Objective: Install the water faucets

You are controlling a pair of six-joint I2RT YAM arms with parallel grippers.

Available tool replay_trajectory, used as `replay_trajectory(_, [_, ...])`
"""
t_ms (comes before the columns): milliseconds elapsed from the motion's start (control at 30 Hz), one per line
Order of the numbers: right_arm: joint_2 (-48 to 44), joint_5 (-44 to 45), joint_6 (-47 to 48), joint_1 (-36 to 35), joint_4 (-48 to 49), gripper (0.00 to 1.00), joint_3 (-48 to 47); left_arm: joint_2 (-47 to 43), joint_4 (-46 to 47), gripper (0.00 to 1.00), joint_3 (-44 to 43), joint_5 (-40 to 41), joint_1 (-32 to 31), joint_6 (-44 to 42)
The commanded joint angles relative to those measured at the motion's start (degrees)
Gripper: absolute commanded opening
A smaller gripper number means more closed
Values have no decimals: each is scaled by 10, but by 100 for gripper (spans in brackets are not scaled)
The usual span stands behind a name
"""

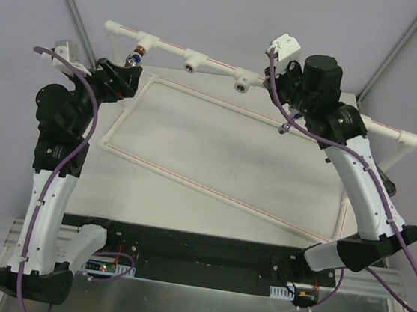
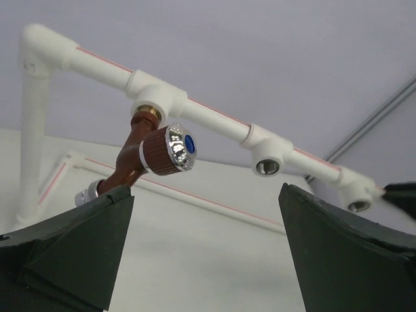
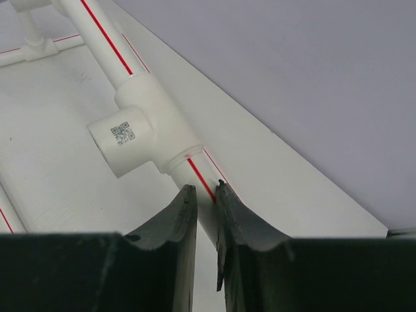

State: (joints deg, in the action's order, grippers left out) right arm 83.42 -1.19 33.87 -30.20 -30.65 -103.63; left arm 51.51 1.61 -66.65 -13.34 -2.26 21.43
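Observation:
The reddish-brown faucet (image 2: pixel 146 155) has a chrome-rimmed knob with a blue centre. Its brass end sits in the leftmost white tee (image 2: pixel 155 97) of the raised pipe; it also shows in the top view (image 1: pixel 135 56). My left gripper (image 2: pixel 205 195) is open and empty just below it, and the left fingertip (image 2: pixel 107 201) is close to the faucet's chrome spout. In the top view the left gripper (image 1: pixel 118 76) is right beside the faucet. My right gripper (image 3: pixel 205 192) is shut on the white pipe (image 3: pixel 195 170), just right of a tee (image 3: pixel 146 130). The silver-grey faucet partly shows below the right gripper in the top view.
Two more tees with silver-ringed sockets (image 1: pixel 191 62) (image 1: pixel 244 79) sit empty along the raised pipe. A flat white pipe frame (image 1: pixel 212 190) lies on the table. The pipe ends in an elbow at the far right (image 1: pixel 406 139).

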Motion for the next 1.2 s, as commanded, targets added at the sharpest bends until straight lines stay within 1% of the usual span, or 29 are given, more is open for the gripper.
replay_trajectory(0, [39, 5, -17, 0, -47, 0, 6, -14, -104, 99, -19, 124, -2, 303])
replay_trajectory(133, [43, 8, -17, 0, -48, 0, 8, -36, -130, 97, 20, 182, 0, 523])
replay_trajectory(200, [45, 8, -18, 0, -47, 0, 7, -31, -129, 96, 22, 180, 2, 595])
replay_trajectory(333, [47, 6, -19, 0, -45, 0, 7, 2, -113, 97, -8, 172, 3, 633])
replay_trajectory(467, [46, 7, -20, 0, -45, 0, 9, 20, -100, 96, -8, 176, 4, 665])
replay_trajectory(600, [42, 8, -16, 0, -45, 0, 12, 37, -94, 95, 0, 187, 3, 720])
replay_trajectory(700, [41, 8, -14, 0, -43, 0, 15, 54, -57, 95, -5, 193, 3, 731])
replay_trajectory(733, [41, 28, -13, 0, -42, 0, 14, 60, -50, 94, -13, 195, 4, 731])
replay_trajectory(867, [42, 35, -9, 0, -42, 0, 16, 87, -48, 93, -32, 188, 4, 743])
replay_trajectory(967, [43, 38, -7, 0, -42, 0, 15, 103, -42, 90, -30, 177, 3, 772])
replay_trajectory(1067, [46, 42, -6, 0, -40, 0, 15, 117, -25, 86, -30, 159, 4, 782])
replay_trajectory(1167, [47, 44, -5, 0, -41, 0, 12, 125, -19, 82, -28, 158, 3, 790])
